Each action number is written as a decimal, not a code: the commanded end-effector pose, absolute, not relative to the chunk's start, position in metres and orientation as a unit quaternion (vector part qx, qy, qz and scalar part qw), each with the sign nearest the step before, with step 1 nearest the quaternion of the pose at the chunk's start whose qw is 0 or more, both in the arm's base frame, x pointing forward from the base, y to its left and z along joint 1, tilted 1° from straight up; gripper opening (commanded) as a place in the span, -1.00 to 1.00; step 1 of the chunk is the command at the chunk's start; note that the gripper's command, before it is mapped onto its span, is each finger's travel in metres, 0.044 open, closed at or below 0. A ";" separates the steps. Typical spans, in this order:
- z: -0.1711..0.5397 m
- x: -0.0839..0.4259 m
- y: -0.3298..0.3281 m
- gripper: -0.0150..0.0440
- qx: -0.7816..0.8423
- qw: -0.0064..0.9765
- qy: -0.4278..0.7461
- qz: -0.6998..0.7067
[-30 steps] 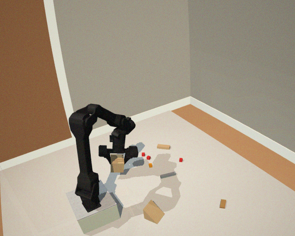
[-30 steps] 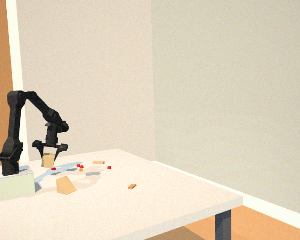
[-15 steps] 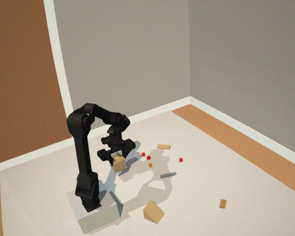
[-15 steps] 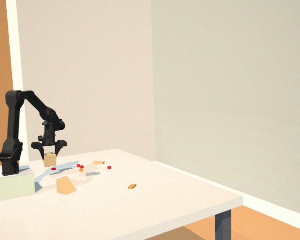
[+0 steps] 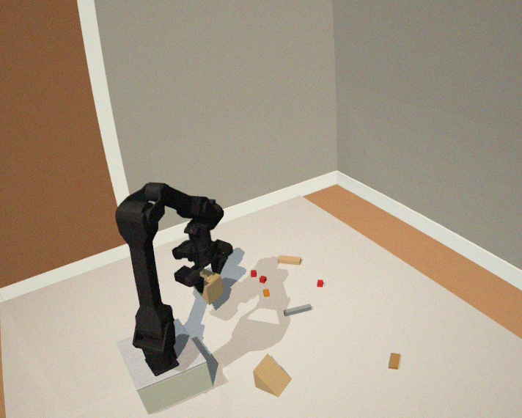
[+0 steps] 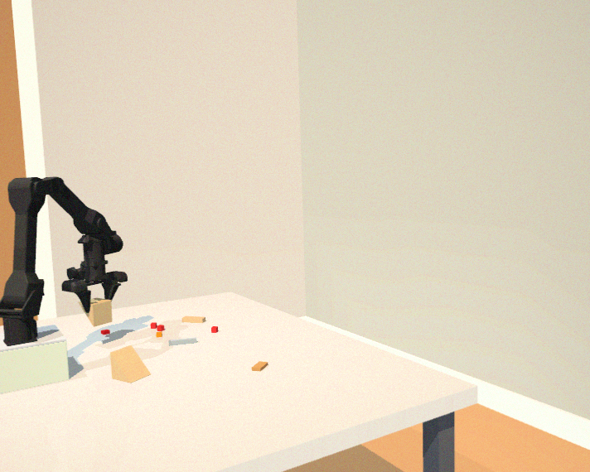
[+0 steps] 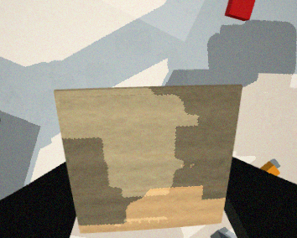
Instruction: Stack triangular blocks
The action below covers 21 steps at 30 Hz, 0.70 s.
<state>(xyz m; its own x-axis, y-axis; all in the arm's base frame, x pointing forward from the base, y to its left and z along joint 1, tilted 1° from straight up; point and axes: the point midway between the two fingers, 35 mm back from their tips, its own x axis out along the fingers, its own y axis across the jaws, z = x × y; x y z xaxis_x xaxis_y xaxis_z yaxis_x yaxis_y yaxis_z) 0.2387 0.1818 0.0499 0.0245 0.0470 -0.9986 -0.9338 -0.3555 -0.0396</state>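
Observation:
My gripper [image 5: 209, 279] [image 6: 98, 303] [image 7: 148, 159] points down and is shut on a light wooden triangular block [image 5: 212, 290] [image 6: 102, 315] [image 7: 143, 147], with one finger on each side. The held block is in the air above the table, and a broad face of it faces the wrist camera. Its sloped face is not clearly seen. The other triangular block [image 5: 274, 374] [image 6: 128, 366] rests on the table in front of the robot's base, to the right of the base in the top and exterior views. A broad face of it shows, and nothing lies on it. The two blocks are well apart.
Red cubes [image 5: 262, 279] [image 6: 214, 329] [image 7: 240, 8], an orange cube [image 5: 266, 292] [image 6: 158, 334], a grey bar [image 5: 298, 309] [image 6: 182, 341] and a pale wooden bar [image 5: 289, 260] [image 6: 193, 319] lie beyond the resting block. A small brown block [image 5: 394, 361] [image 6: 259, 366] lies farther right.

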 end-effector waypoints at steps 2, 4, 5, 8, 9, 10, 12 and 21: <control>0.052 0.243 0.176 -0.49 -0.587 0.414 0.377 0.584; 0.053 0.249 0.169 -0.49 -0.588 0.414 0.377 0.584; 0.054 0.252 0.166 -0.49 -0.588 0.414 0.377 0.584; 0.056 0.260 0.154 -0.49 -0.589 0.413 0.378 0.583; 0.056 0.263 0.150 -0.49 -0.589 0.413 0.378 0.583; 0.057 0.266 0.147 -0.49 -0.589 0.413 0.378 0.583; 0.058 0.270 0.139 -0.49 -0.589 0.413 0.378 0.583; 0.063 0.290 0.100 -0.49 -0.590 0.415 0.382 0.577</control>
